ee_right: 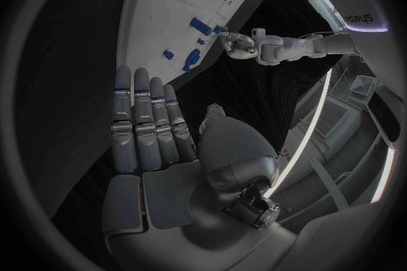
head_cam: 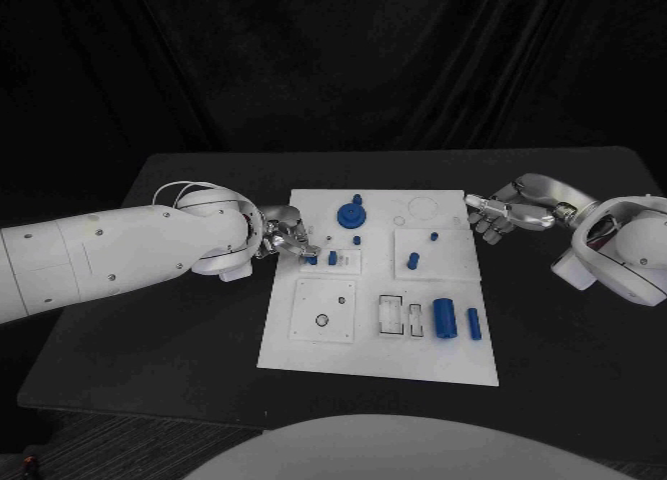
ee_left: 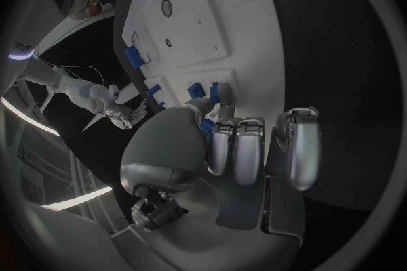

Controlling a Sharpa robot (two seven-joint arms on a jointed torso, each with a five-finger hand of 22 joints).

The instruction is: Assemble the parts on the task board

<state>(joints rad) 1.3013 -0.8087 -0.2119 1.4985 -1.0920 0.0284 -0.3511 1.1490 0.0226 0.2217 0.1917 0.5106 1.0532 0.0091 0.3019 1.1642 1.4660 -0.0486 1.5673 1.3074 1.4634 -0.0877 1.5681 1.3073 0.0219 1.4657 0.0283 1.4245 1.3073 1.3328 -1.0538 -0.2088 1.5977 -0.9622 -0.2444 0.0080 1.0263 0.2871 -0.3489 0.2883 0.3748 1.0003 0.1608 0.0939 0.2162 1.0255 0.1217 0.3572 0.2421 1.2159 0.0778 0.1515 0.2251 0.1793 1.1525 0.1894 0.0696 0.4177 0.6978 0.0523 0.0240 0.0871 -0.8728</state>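
We note the left hand pinching a small blue part at the task board, right hand released; a tilted insertion could jam.

Black table bearing white task board

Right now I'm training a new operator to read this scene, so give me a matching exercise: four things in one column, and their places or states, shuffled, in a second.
Things:
1. left hand
2. right hand
3. large blue cylinder part
4. round blue knob-shaped part

Places or states:
A. off the white task board, over the black table beside the board's right edge
B. at a small blue part near the board's left edge
C. far end of the board, near the middle
D. lying near the board's right edge, toward the robot

Pairs: 1-B, 2-A, 3-D, 4-C
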